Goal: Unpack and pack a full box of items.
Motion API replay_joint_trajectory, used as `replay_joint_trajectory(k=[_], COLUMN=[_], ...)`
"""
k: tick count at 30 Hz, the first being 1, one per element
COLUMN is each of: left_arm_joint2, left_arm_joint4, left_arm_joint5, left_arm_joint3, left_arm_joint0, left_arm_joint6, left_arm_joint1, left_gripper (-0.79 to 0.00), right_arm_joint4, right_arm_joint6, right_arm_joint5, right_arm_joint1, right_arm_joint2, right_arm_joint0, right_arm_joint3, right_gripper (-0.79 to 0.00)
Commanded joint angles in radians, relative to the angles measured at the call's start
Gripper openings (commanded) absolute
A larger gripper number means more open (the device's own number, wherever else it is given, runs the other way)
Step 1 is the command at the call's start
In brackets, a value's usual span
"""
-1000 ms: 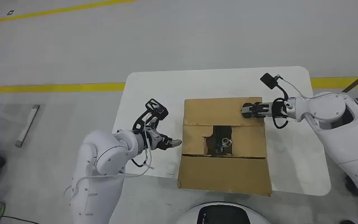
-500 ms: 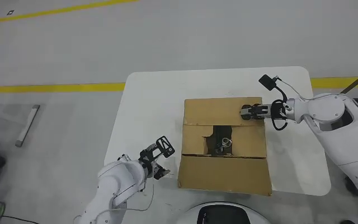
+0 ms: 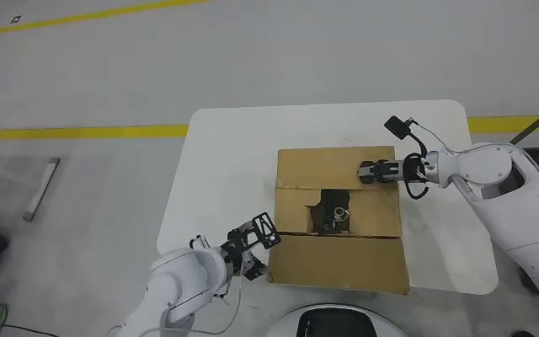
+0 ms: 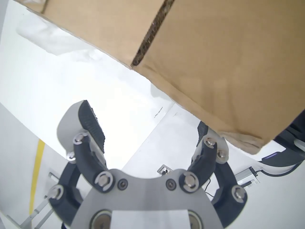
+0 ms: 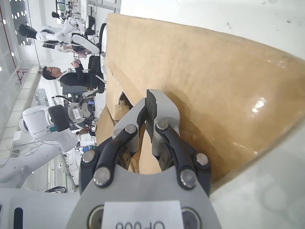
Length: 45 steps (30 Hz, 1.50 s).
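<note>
right gripper (image 3: 364, 171) is shut at the upper flap (image 3: 320, 167) of the cardboard box (image 3: 337, 270); left gripper (image 3: 255, 253), spread open, sits by its lower-left corner.

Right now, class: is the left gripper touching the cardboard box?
Cannot tell. In the left wrist view, one finger of the open left gripper runs behind a corner of the cardboard box, hiding any contact; the other stands clear.

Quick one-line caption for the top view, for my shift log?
Cardboard box on white table, flaps ajar; left gripper open by its near corner, right gripper shut at the far flap.
</note>
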Motion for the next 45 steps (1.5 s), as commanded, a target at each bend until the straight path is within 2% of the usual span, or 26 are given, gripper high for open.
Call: replay_joint_trajectory(k=[1,9,12,19,24,28,34,45], left_arm_joint2=[-0.005,-0.005,0.017,0.136,0.21,0.253,0.289,0.288], left_arm_joint4=[-0.015,-0.06,-0.053,0.032,0.105,0.157,0.19,0.226], left_arm_joint5=[0.01,0.048,0.07,0.118,0.241,0.328,0.357,0.367], left_arm_joint3=[-0.004,0.0,0.017,0.089,0.161,0.207,0.244,0.266], left_arm_joint0=[-0.019,-0.115,-0.163,-0.275,-0.322,-0.349,-0.363,-0.357], left_arm_joint6=[0.004,0.059,0.097,0.161,0.155,0.141,0.161,0.155], left_arm_joint1=[0.0,-0.004,-0.009,-0.031,-0.051,-0.065,-0.079,-0.089], left_gripper=[0.0,0.0,0.0,0.0,0.0,0.0,0.0,0.0], right_arm_joint4=[0.001,0.019,0.075,0.117,0.167,0.18,0.131,0.061], right_arm_joint6=[0.0,-0.008,-0.048,-0.109,-0.071,-0.053,-0.04,-0.04], right_arm_joint5=[0.001,0.0,0.017,-0.012,-0.061,-0.058,-0.048,-0.026], right_arm_joint1=[0.0,-0.002,-0.003,0.003,0.005,0.005,0.004,-0.001], right_arm_joint2=[-0.003,-0.003,0.021,0.075,0.084,0.069,0.035,-0.017], right_arm_joint0=[0.001,0.014,0.012,-0.006,-0.045,-0.066,-0.08,-0.07], right_arm_joint3=[0.0,0.006,0.006,-0.049,-0.093,-0.106,-0.12,-0.085], right_gripper=[-0.785,-0.785,-0.785,-0.785,-0.785,-0.785,-0.785,-0.785])
